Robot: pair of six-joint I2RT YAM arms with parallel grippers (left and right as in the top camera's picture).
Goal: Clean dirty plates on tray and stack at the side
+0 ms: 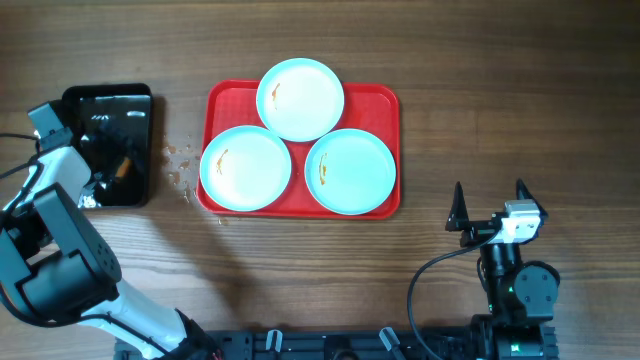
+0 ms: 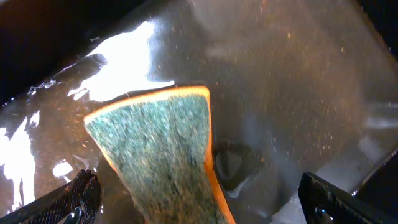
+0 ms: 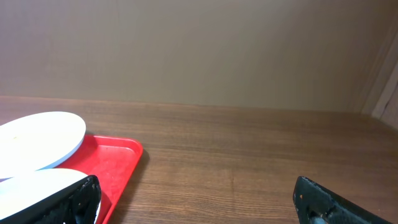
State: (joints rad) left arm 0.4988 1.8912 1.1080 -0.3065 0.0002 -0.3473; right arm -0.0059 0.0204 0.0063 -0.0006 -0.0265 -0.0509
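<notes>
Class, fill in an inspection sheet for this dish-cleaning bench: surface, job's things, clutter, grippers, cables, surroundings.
Surface: brown wooden table.
Job's things: three plates lie on the red tray, each with a small orange smear; none stacked at the side.
Clutter: black tray, wet inside, holding a sponge; specks on the table between the trays.
Grippers: left gripper open over the sponge; right gripper open, empty.
Cables: black cable looping below the right gripper.
Surroundings: plain beige wall.

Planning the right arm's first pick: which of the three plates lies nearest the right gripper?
The plate in the tray's near right corner. It lies closest to the right gripper; the other two sit further left or further back.
</notes>
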